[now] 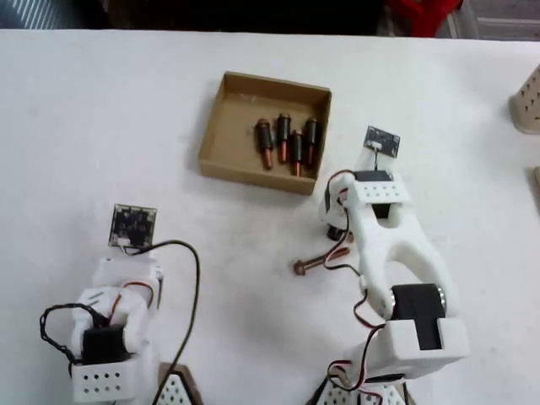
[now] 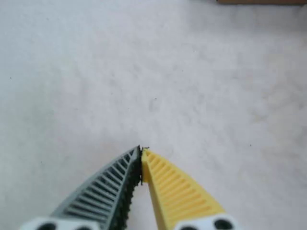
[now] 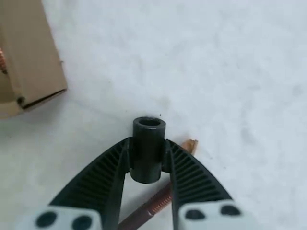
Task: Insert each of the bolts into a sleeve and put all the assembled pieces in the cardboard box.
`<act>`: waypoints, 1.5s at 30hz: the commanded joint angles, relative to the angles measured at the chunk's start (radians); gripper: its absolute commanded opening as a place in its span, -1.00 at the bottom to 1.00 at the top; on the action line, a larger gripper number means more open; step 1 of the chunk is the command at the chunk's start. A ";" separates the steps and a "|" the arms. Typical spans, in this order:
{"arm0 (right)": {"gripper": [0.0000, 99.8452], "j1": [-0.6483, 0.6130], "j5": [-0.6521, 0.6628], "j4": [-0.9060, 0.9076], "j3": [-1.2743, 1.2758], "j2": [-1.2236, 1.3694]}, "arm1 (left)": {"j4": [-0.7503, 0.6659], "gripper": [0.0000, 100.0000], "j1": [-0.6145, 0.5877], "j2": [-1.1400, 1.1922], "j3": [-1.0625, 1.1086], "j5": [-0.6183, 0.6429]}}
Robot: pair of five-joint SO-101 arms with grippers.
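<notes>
Near left: left claw (image 2: 141, 154) low over bare desk (image 1: 101, 118), tips pressed together, nothing in it.

Mid-desk, far side: cardboard box (image 1: 253, 175) with four assembled pieces (image 1: 287, 139) lying inside. That part is done.

Right of centre: one copper bolt (image 1: 319, 263) loose on the desk, no sleeve on it yet.

Just beside the bolt: right claw (image 3: 148, 154) clamped on an upright black sleeve (image 3: 149, 128), open end up.

Judgement: this looks like the last pair. Bolt into sleeve, then into the box.

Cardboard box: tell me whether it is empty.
No, the cardboard box holds four assembled pieces, lying side by side near its right wall.
</notes>
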 commanded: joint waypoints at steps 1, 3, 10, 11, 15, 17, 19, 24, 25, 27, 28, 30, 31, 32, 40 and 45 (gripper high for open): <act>-0.94 -0.025 0.018 0.001 -0.009 0.024 | 0.006 -0.95 -0.015 -0.015 -0.003 -0.012; -0.86 -0.045 0.068 0.001 -0.009 0.024 | 0.006 -0.95 -0.015 -0.015 -0.003 -0.012; -0.94 -0.054 0.089 0.001 -0.009 0.024 | 0.006 -0.95 -0.015 -0.015 -0.003 -0.012; -0.97 -0.054 0.089 -0.001 -0.009 0.024 | 0.006 -0.95 -0.015 -0.015 -0.003 -0.012; -0.97 -0.056 0.089 -0.002 -0.009 0.024 | 0.006 -0.95 -0.015 -0.015 -0.003 -0.012; -0.97 -0.054 0.097 0.002 -0.009 0.022 | 0.006 -0.95 -0.015 -0.015 -0.003 -0.012; -0.97 -0.051 0.104 0.041 -0.012 0.012 | 0.006 -0.95 -0.015 -0.015 -0.003 -0.012; -0.97 -0.016 0.381 0.234 -0.020 -0.186 | -0.002 -0.95 -0.010 -0.015 -0.003 -0.005; -0.97 0.005 0.446 0.254 -0.005 -0.234 | -0.014 -0.95 -0.010 -0.015 -0.003 -0.005; -0.97 0.051 0.546 0.265 0.040 -0.317 | -0.080 -0.95 -0.010 -0.015 -0.003 -0.003; -0.97 0.073 0.571 0.260 0.069 -0.354 | -0.107 -0.95 -0.010 -0.015 -0.003 -0.003; -0.97 0.110 0.580 0.243 0.132 -0.418 | -0.132 -0.95 -0.008 -0.015 -0.003 -0.003; -0.97 0.128 0.583 0.234 0.164 -0.449 | -0.135 -0.95 -0.008 -0.015 -0.003 -0.002; -0.97 0.147 0.586 0.226 0.192 -0.475 | -0.137 -0.95 -0.007 -0.015 -0.003 0.005; -0.97 0.269 0.641 0.213 0.324 -0.633 | -0.190 -0.95 0.048 -0.013 -0.077 0.172; -0.97 0.274 0.651 0.177 0.347 -0.616 | -0.097 -0.95 0.160 -0.012 -0.227 0.176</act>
